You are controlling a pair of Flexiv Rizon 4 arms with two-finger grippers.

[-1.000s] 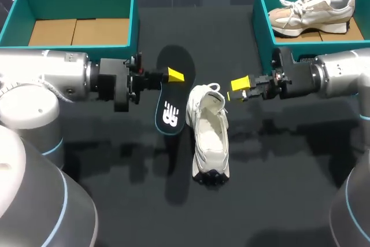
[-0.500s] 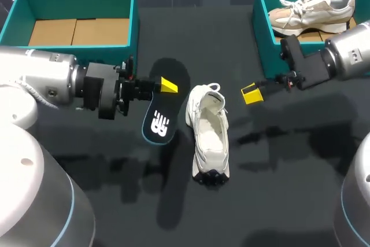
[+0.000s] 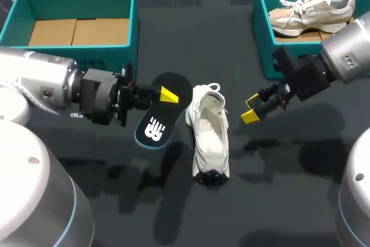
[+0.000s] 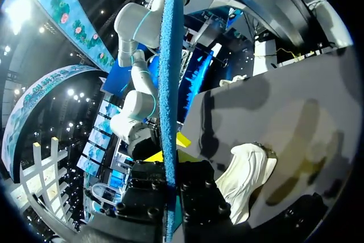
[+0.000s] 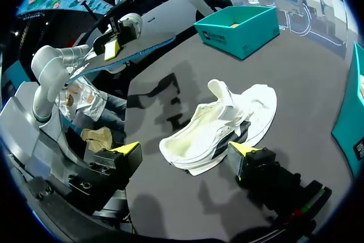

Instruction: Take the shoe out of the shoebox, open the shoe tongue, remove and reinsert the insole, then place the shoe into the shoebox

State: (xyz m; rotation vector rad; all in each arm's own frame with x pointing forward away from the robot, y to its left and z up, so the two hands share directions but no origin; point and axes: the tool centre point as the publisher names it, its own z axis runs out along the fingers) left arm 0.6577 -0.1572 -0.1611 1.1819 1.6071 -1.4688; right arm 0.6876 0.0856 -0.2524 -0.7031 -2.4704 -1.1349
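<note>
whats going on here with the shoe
The left gripper is shut on one end of the black insole, holding it out of the shoe and just to its left. The white shoe lies on the table with its opening up. The right gripper is open and holds nothing, hanging just right of the shoe.
</note>
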